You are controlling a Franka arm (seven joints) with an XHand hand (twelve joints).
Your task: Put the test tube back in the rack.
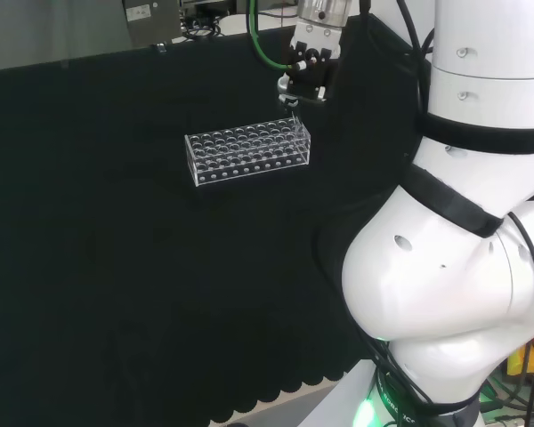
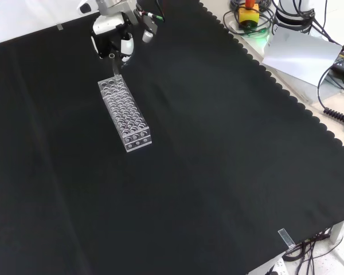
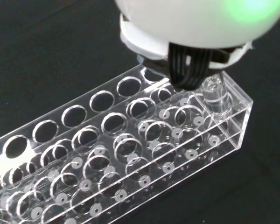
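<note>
Clear plastic rack (image 1: 247, 153): a long block with rows of round holes, lying on the black cloth (image 1: 116, 267); in the head view it sits just below and to the left of the hand, in the front view it runs down and to the right from directly under the hand.

Hand (image 1: 307, 67): black and white, hanging over the rack's end — the right end in the head view, the upper end in the front view (image 2: 112, 40). Whether its fingers are curled or straight cannot be told; the wrist view gives a blurred white housing and a bundle of black cables close above the rack (image 3: 130, 140).

Test tube (image 3: 213, 91): clear, upright, its open rim seen in the wrist view at a corner hole at the end of the rack, right beside the black cables. The tube's lower part stands inside the rack's end compartment. In the head view a thin clear line (image 1: 295, 117) drops from the hand to the rack's top corner.

Contact between hand and tube: cannot be told — the blurred housing hides where the fingers meet it.

Other holes: the ones in plain sight near the hand stand open, with small round marks on the lower plates showing through them.

Cloth: dark and flat around the rack on every side of the hand.
</note>
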